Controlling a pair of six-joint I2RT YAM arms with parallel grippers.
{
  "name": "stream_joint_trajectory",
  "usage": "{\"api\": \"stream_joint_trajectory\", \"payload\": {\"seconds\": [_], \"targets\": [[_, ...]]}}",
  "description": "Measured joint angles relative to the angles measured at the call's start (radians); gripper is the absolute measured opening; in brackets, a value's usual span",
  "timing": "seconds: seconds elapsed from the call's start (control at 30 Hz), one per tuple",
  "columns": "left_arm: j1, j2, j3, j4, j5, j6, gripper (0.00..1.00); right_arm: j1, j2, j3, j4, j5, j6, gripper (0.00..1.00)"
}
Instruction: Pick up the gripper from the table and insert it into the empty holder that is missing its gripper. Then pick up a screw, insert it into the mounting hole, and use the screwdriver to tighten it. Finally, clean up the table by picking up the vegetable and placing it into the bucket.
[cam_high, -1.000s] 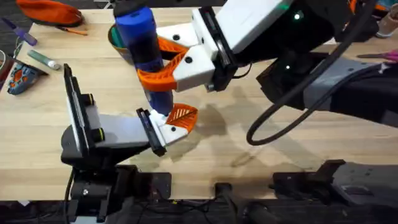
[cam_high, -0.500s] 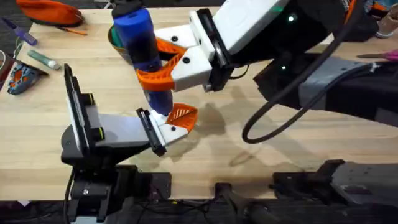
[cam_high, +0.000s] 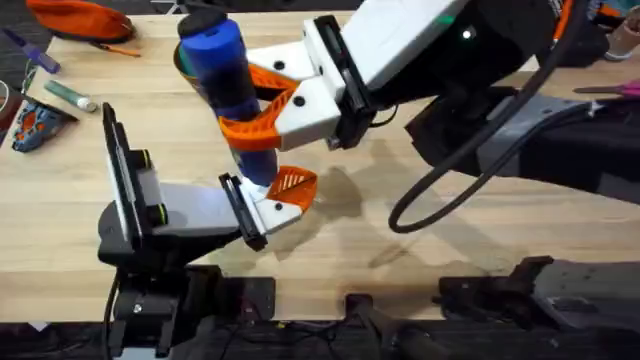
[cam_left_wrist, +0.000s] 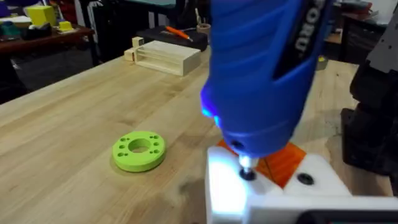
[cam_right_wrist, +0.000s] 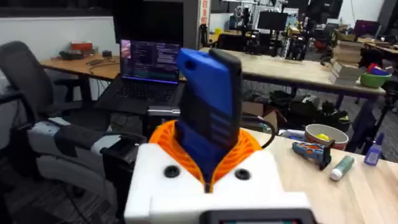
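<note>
Since a second ago the screwdriver (cam_high: 232, 95) and the right gripper (cam_high: 262, 105) clamped around it have crept a little toward the table's left edge and near edge; the left arm has not budged.

One screwdriver is in play, blue and pen-shaped. It stands nearly upright with its tip down on the left gripper (cam_high: 280, 198). In the left wrist view its thin metal bit (cam_left_wrist: 246, 167) meets a dark hole in the white plastic mount (cam_left_wrist: 273, 190), with a small blue light glowing on the barrel. Two orange ribbed fingers (cam_high: 258, 122) of the right gripper wrap the barrel from either side, seen also in the right wrist view hugging the blue body (cam_right_wrist: 208, 124).

One orange gripper finger (cam_high: 292, 183), ribbed and wedge-shaped, sits on the white holder (cam_high: 272, 211) at the left arm's end, near the middle of the table. I cannot tell whether the left gripper is spread or closed.

Counting the rest: one lime green disc (cam_left_wrist: 138, 150) with several holes lies flat on the bare wood, and one pale wooden box (cam_left_wrist: 168, 57) sits beyond it toward the far edge. The bulky white and black right arm crosses over the table's right half and hides much of it. The table (cam_high: 400, 240) is light wood with fine grain.
</note>
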Motion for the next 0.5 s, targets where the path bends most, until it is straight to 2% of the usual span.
{"api": "stream_joint_trajectory", "payload": {"seconds": [0.2, 0.4, 0.5], "targets": [[0.0, -0.002, 0.0, 0.0, 0.0, 0.001, 0.014, 0.0, 0.016, 0.061, -0.061, -0.061, 0.011, 0.022], [0.0, -0.002, 0.0, 0.0, 0.0, 0.001, 0.014, -0.021, 0.037, 0.269, -0.307, -0.107, 0.004, 0.022], [0.0, -0.002, 0.0, 0.0, 0.0, 0.001, 0.014, -0.032, 0.037, 0.335, -0.335, -0.113, -0.007, 0.022]]}}
